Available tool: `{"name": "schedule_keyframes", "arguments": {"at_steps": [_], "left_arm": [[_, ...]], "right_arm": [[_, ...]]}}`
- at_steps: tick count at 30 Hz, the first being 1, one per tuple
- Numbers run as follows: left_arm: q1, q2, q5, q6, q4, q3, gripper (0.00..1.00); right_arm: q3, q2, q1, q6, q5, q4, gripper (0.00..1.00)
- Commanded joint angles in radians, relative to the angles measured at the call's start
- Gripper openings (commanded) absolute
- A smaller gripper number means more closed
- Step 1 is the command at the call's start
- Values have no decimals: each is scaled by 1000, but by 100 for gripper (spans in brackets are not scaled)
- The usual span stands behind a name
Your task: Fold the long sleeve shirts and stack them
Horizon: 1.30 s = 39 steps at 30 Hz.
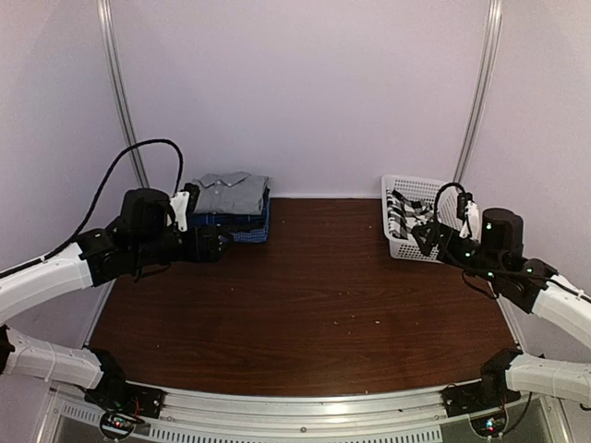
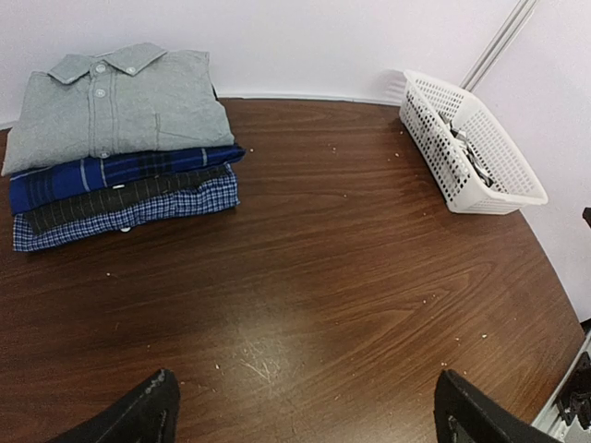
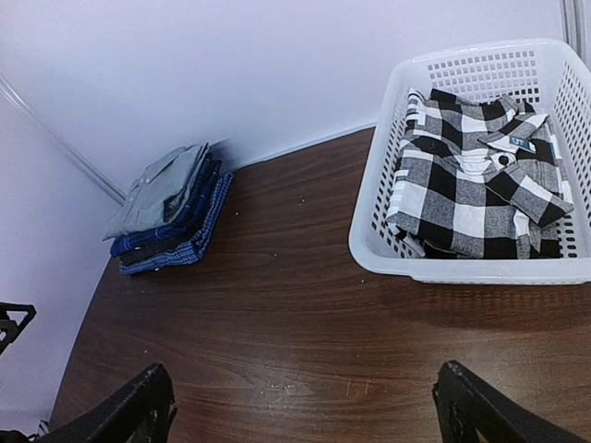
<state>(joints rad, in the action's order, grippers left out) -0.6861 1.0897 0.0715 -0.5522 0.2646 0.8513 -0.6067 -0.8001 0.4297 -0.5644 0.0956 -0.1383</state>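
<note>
1. We saw a brown table (image 1: 314,295) with two robot arms at its near edge.
2. The left gripper (image 2: 305,411) had its two fingers spread wide apart. It held nothing and hung over the wood, near the left side of the table.
3. The right gripper (image 3: 305,411) was wide open too, with nothing between its fingers. It hung just in front of the white basket (image 3: 462,269).
4. Four folded shirts sat in a neat pile (image 2: 120,175) at the far left corner of the table, by the wall.
5. The grey shirt (image 2: 115,101) was on top, with its collar toward the wall. Under it we saw a dark blue shirt (image 2: 120,173), then a very dark shirt (image 2: 120,196), and a blue-checked shirt (image 2: 129,217) at the bottom.
6. The black-and-white check shirt (image 3: 471,175) lay loosely bundled inside the white basket, at the far right side of the table.
7. The pile and the white basket were well apart, one at each far corner.
</note>
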Motion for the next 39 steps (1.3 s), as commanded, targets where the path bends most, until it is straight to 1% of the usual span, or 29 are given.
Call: {"name": "schedule_keyframes", "arguments": {"at_steps": [1, 9, 13, 16, 18, 25, 27, 35, 39], "left_arm": [[5, -26, 14, -1, -19, -3, 98], [5, -38, 18, 11, -4, 3, 98], [5, -42, 13, 13, -3, 4, 98], [5, -42, 8, 17, -2, 6, 98], [5, -42, 3, 17, -1, 10, 98], [5, -51, -15, 12, 2, 13, 98], [5, -52, -20, 12, 2, 15, 98], [5, -60, -32, 14, -5, 18, 98], [5, -57, -47, 19, -5, 25, 98]], "right_arm": [[-10, -18, 4, 13, -49, -34, 100], [-97, -110, 4, 30, -127, -65, 100], [-159, -192, 0, 60, -159, -67, 100], [-234, -292, -29, 94, -184, -88, 100], [-290, -367, -72, 115, -164, -93, 100], [-432, -621, -201, 167, -168, -104, 100], [-483, -714, -231, 178, -160, -114, 100], [-708, -1027, -303, 209, -160, -184, 100], [-835, -1168, -334, 205, -141, -224, 98]]}}
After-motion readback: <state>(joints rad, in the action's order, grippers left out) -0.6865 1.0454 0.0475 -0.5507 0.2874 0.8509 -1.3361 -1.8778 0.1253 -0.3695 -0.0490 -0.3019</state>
